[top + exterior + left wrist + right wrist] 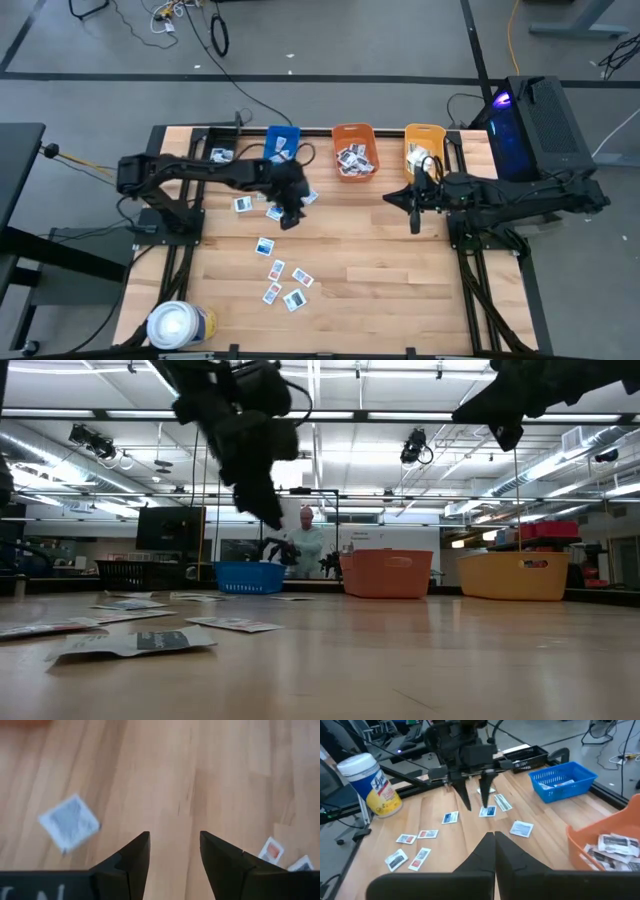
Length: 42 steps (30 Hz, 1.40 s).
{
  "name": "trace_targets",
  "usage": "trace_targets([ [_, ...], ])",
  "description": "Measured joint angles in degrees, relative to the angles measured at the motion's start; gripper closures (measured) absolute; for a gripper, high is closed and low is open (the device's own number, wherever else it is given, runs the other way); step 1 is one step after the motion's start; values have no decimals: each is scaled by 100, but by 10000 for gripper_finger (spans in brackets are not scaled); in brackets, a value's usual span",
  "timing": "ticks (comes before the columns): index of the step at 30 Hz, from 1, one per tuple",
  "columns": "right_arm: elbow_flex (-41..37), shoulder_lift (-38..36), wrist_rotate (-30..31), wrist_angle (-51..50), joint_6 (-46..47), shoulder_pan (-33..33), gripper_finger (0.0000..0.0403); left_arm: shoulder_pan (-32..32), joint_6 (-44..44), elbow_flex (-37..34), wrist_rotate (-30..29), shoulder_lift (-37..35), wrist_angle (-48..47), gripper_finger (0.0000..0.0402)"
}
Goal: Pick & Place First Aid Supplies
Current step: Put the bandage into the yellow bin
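Bare bench [400,270] spans the right half, open to passage. Scattered packets [283,282] and a wipes canister [178,324] obstruct the front-left corner.

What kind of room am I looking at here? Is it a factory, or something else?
Most likely a robotics lab or workshop, not a factory. Two robot arms work at a wooden table holding small packets and coloured bins; cables trail across the floor, and exposed ducts and strip lights run overhead.
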Motion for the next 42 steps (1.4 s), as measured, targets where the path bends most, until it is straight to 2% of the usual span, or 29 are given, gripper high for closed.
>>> trace_targets([
  [7,0,271,2,294,6,0,403,126,-595,-1133,-105,-732,603,225],
  [13,0,468,0,509,129,0,403,280,-853,-1679,-887,-1014,383,225],
  [17,0,586,0,702,129,0,403,472,-878,-1747,-1264,-1010,140,225],
  [22,0,684,-1,909,177,0,403,920,-1420,-1745,-1583,-1009,-185,225],
  [30,0,704,2,992,280,0,403,1572,-1040,-1745,-1531,-1009,-843,225],
  [42,0,704,11,1058,278,0,403,1763,-944,-1745,-1524,-957,-1028,225],
])
